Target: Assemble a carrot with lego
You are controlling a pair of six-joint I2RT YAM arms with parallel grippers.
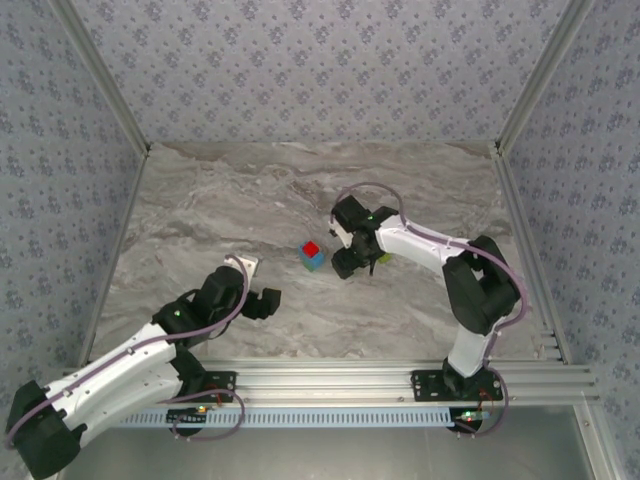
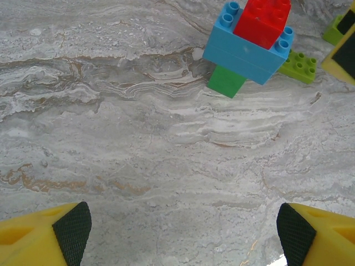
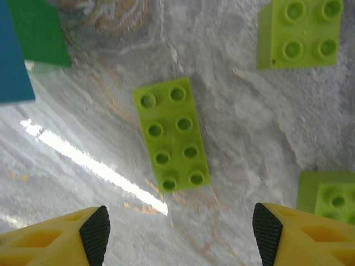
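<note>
The partly built carrot [image 1: 312, 255] stands mid-table: a red brick [image 2: 262, 21] on a light blue brick [image 2: 244, 47] with a green brick [image 2: 226, 80] underneath. My right gripper [image 1: 352, 262] hangs just right of it, open [image 3: 180, 235], over a long lime brick [image 3: 172, 136] lying flat with its studs up. A square lime brick [image 3: 302, 33] and another lime brick [image 3: 327, 197] lie close by. My left gripper [image 1: 270, 300] is open [image 2: 183, 233] with nothing between its fingers, low over bare marble, near and left of the stack.
The marble table [image 1: 220, 200] is boxed in by patterned walls with metal edges at the left [image 1: 110, 90] and right [image 1: 520, 100]. An aluminium rail [image 1: 380, 375] runs along the near edge. The right gripper's yellow fingers [image 2: 344, 52] show beside a lime brick [image 2: 299, 65].
</note>
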